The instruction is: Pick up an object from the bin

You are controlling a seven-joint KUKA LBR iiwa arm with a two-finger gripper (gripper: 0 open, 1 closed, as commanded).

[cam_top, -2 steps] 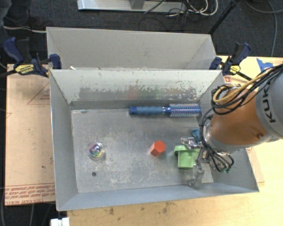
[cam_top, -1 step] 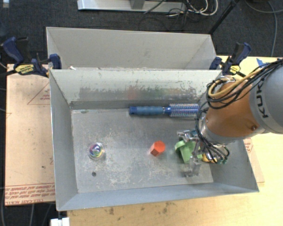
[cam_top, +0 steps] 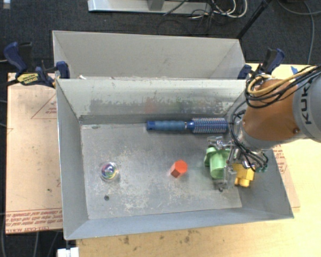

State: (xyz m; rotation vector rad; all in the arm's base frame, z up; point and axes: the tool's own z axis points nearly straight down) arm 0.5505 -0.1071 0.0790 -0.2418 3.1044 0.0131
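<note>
Green and rounded, a rigid-looking piece (cam_top: 215,162) lies at the right end of the bin (cam_top: 150,199) floor. The fingers (cam_top: 223,185) stand spread on either side of it, low but not yet clamped. Grasping seems the step in hand; next they should close, then lift clear of the yellow piece (cam_top: 244,176) just beside.

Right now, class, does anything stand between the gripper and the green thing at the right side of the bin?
Nothing visible does. The gripper sits right against the green thing. A yellow thing lies on the gripper's other side; the orange block and blue brush lie apart from both.
</note>
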